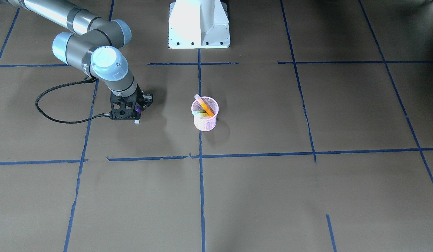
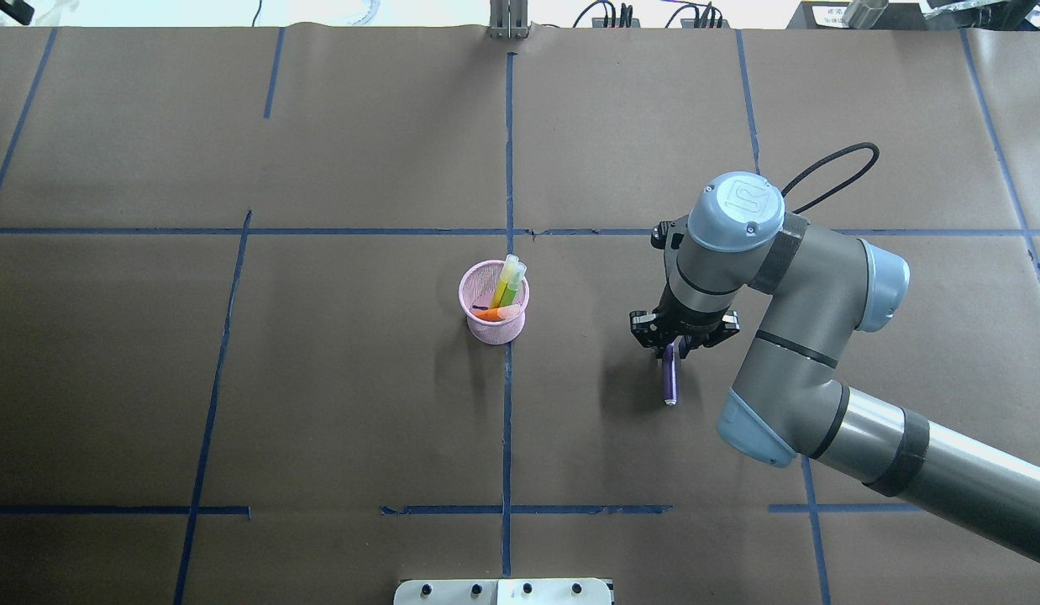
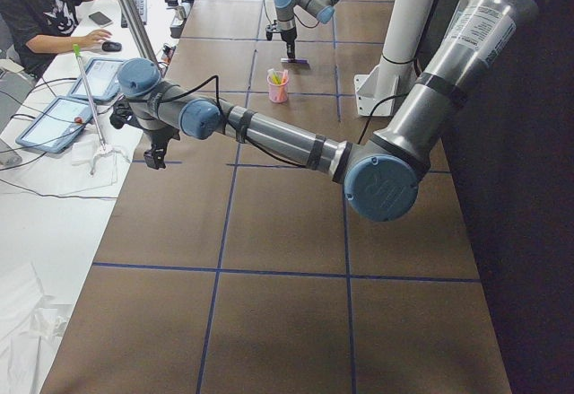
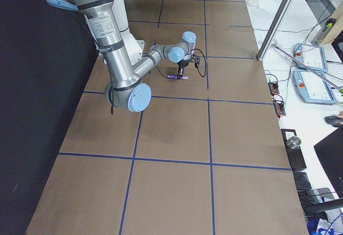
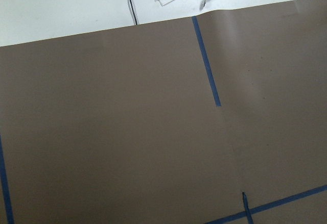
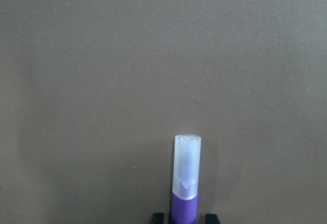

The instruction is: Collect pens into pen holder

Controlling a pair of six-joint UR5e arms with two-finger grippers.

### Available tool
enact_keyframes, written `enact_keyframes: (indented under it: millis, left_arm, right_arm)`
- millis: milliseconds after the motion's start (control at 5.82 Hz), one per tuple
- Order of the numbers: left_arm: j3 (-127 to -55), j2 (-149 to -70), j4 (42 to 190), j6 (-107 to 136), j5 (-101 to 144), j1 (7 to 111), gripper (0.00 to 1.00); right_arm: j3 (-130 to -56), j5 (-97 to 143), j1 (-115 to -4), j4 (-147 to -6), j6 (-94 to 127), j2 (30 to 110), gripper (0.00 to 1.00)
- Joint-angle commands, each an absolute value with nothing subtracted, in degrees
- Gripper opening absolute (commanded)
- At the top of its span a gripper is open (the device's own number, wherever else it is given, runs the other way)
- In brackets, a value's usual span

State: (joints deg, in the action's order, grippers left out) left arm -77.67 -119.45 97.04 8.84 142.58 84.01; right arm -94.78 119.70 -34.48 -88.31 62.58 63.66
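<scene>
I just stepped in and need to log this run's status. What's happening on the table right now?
The right end effector is down over the purple pen, which lies on the table. Its fingers sit on either side of the barrel, but it is unclear whether they grip it yet. The orange pen, yellow pen and green pen already stand in the pink pen holder. The left arm is off at the table's end, away from the pens.

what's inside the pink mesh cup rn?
Inside the pink wire-mesh cup: an orange pen, a yellow pen and a green pen, all leaning. Their lower ends are hidden by the mesh wall. The purple pen is outside, at the right hand.
</scene>
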Motion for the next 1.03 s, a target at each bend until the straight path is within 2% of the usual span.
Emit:
enact_keyframes:
  millis: [0, 172, 344, 516, 859]
  left_arm:
    - [-76.9, -119.36, 97.03, 7.56, 144.04, 85.08, 1.0]
    - [-76.9, -119.44, 97.03, 7.56, 144.14, 85.17, 1.0]
    - [-76.9, -119.44, 96.94, 7.56, 144.14, 85.17, 1.0]
    - [-76.9, -119.36, 96.94, 7.56, 144.14, 85.25, 1.0]
    - [-76.56, -117.43, 96.94, 3.9, 144.84, 86.47, 1.0]
  right_arm:
    - [-94.31, 119.71, -34.45, -88.16, 62.58, 63.63, 0.36]
    - [-94.31, 119.79, -34.45, -88.15, 62.58, 63.55, 0.16]
    - [-94.31, 119.88, -34.37, -88.15, 62.58, 63.28, 0.07]
    - [-94.39, 119.97, -34.37, -88.07, 62.58, 63.11, 0.02]
    - [-95.79, 120.06, -35.24, -88.07, 62.49, 61.28, 0.0]
